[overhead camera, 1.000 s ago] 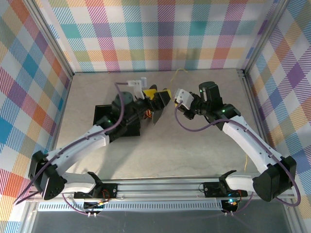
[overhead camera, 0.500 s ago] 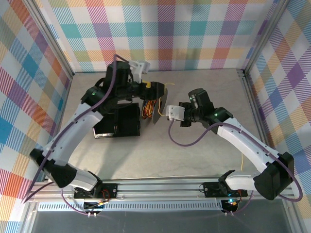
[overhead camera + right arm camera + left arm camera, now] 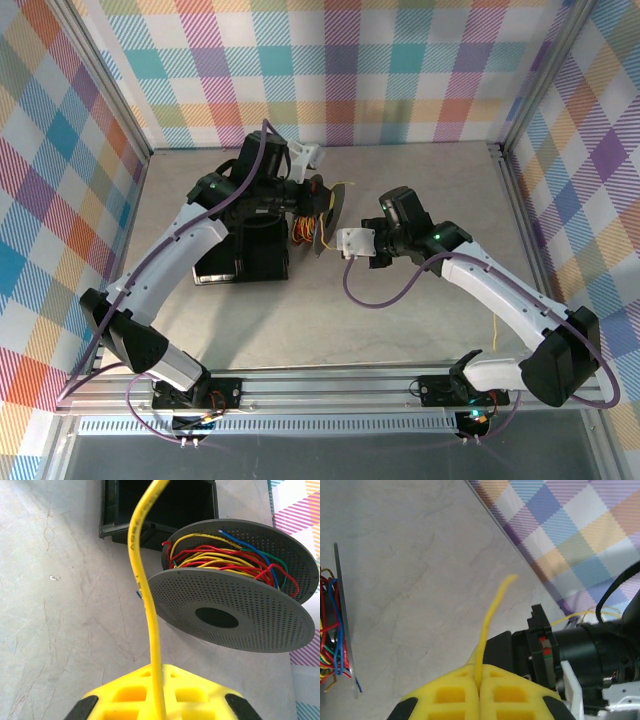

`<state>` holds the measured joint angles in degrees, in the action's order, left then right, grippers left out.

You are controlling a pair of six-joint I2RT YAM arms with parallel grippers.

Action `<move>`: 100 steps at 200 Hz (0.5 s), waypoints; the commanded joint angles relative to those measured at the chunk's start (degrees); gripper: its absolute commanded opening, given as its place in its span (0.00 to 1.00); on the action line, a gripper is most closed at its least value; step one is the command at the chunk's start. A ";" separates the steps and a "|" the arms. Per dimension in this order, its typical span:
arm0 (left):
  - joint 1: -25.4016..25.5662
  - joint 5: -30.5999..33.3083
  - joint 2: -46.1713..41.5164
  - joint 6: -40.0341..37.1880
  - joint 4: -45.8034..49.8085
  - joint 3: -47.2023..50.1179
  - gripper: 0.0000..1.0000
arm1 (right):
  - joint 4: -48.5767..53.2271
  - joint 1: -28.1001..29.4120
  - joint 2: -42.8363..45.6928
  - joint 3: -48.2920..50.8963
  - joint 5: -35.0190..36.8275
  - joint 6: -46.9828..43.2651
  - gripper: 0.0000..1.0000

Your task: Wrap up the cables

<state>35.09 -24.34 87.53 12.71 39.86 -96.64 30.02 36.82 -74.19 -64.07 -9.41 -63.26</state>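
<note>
The cables sit as a tangle of red, yellow and blue wires [image 3: 225,555] wound on a grey perforated spool [image 3: 235,605], which stands just right of the black box [image 3: 245,250]. One yellow cable [image 3: 142,580] rises from my right gripper [image 3: 162,672], which is shut on it in front of the spool [image 3: 322,215]. My left gripper [image 3: 479,672] is shut on a yellow cable [image 3: 490,620] whose free end curls up above the pads. From above, the left gripper [image 3: 312,188] is at the spool's far side and the right gripper [image 3: 333,244] at its near right.
The open black box [image 3: 160,505] lies behind the spool in the right wrist view. A thin yellow strand [image 3: 497,335] trails along the right forearm. Plaid walls enclose the table on three sides; bare tabletop [image 3: 420,180] lies to the right.
My left gripper has stayed near the spool's far side, and has shut on the yellow cable. The right gripper has shifted left and nearer.
</note>
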 commanded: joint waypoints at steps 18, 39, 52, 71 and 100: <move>-0.37 8.27 -10.39 7.74 -20.09 12.63 0.00 | -1.48 -0.98 0.79 2.02 -4.33 4.41 0.00; -0.31 16.11 -18.73 16.63 -45.21 27.84 0.00 | -3.71 -2.26 1.13 3.42 -8.25 9.09 0.04; 0.10 21.94 -21.45 20.95 -59.50 36.03 0.00 | -5.74 -2.69 1.24 4.66 -10.54 11.30 0.08; 2.38 28.49 -21.48 22.81 -76.24 44.25 0.00 | -8.64 -2.93 1.48 5.94 -13.05 14.70 0.22; 4.60 29.03 -17.13 22.44 -82.35 43.92 0.00 | -11.33 -2.98 1.79 6.59 -16.55 18.22 0.44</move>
<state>38.41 -0.93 68.03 32.67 -23.46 -51.75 22.06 33.89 -73.76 -58.46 -19.31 -50.00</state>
